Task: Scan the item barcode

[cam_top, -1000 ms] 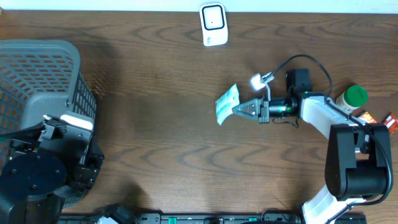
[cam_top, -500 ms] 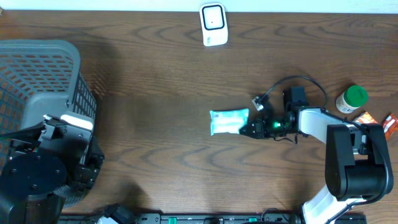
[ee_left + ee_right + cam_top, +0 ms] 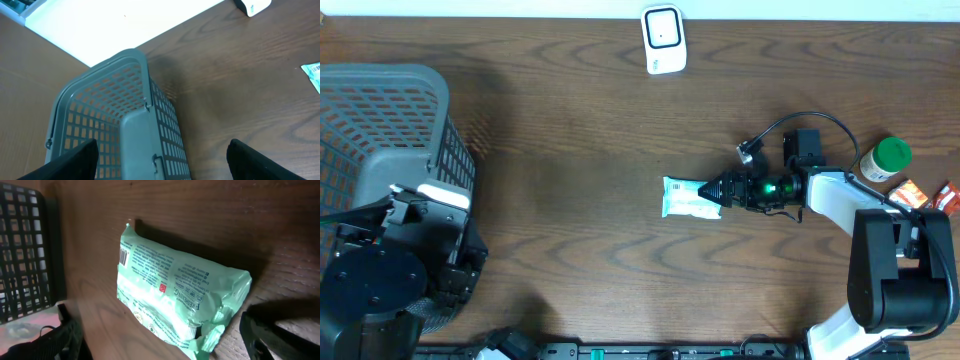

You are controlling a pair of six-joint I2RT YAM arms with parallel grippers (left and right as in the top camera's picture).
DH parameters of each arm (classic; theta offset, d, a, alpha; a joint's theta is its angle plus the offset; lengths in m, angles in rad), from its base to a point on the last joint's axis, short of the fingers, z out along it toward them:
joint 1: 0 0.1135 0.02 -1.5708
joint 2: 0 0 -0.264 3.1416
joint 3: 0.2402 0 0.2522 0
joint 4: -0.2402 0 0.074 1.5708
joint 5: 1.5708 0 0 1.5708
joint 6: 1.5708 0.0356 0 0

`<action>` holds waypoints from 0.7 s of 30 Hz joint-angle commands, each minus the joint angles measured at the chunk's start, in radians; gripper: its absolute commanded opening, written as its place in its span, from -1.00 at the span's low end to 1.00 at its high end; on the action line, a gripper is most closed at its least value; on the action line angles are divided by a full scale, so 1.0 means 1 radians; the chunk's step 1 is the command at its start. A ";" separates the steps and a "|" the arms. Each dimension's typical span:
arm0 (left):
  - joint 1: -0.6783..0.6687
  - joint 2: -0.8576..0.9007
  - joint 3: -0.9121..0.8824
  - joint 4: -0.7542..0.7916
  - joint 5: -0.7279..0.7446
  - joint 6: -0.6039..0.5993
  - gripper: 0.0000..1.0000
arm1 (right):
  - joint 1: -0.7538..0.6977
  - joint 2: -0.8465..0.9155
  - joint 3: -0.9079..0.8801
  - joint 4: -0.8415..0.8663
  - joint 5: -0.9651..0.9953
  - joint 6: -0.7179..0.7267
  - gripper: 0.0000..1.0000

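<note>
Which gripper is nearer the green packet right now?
Right. The right gripper sits open at the right end of the green packet; the left gripper is far off, above the grey basket.

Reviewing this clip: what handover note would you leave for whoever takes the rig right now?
Left gripper: open, empty, above the basket.
Right gripper: open at one end of the green packet, not gripping it.
The packet lies flat mid-table, barcode facing up, well apart from the white scanner at the far edge.
Done: no scan is confirmed.
Left: regrasp the packet and present its barcode to the scanner.
</note>
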 commanded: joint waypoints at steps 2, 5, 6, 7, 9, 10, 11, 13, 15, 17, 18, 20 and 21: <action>0.000 -0.006 0.000 0.000 -0.009 0.003 0.65 | 0.013 0.116 -0.032 -0.001 0.172 -0.013 0.98; 0.000 -0.006 0.000 0.000 -0.009 0.003 0.64 | 0.034 0.217 -0.032 0.056 0.171 0.024 0.99; 0.000 -0.006 0.000 0.000 -0.009 0.003 0.64 | 0.042 0.256 -0.031 0.072 0.171 0.027 0.99; 0.000 -0.006 0.000 0.000 -0.009 0.003 0.65 | 0.051 0.295 -0.031 0.080 0.175 0.027 0.98; 0.000 -0.006 0.000 0.000 -0.009 0.003 0.65 | 0.065 0.369 -0.026 0.090 0.182 0.033 0.98; 0.000 -0.006 0.000 0.000 -0.009 0.003 0.65 | 0.071 0.399 -0.021 0.090 0.181 0.032 0.89; 0.000 -0.006 0.000 0.000 -0.009 0.003 0.65 | 0.078 0.430 -0.019 0.089 0.181 0.032 0.75; 0.000 -0.006 0.000 0.000 -0.009 0.003 0.64 | 0.089 0.469 -0.019 0.093 0.181 0.031 -0.20; 0.000 -0.006 0.000 0.000 -0.009 0.003 0.65 | 0.095 0.487 -0.019 0.101 0.180 0.032 -0.98; 0.000 -0.006 0.000 0.000 -0.009 0.003 0.65 | 0.097 0.485 -0.016 0.109 0.161 0.032 -0.98; 0.000 -0.006 0.000 0.000 -0.009 0.003 0.65 | 0.097 0.476 -0.009 0.106 0.128 0.029 -0.98; 0.000 -0.006 0.000 0.000 -0.009 0.003 0.65 | 0.095 0.458 0.012 0.085 0.052 -0.008 -0.98; 0.000 -0.006 0.000 0.000 -0.009 0.003 0.65 | 0.095 0.441 0.029 0.056 0.025 -0.029 -0.98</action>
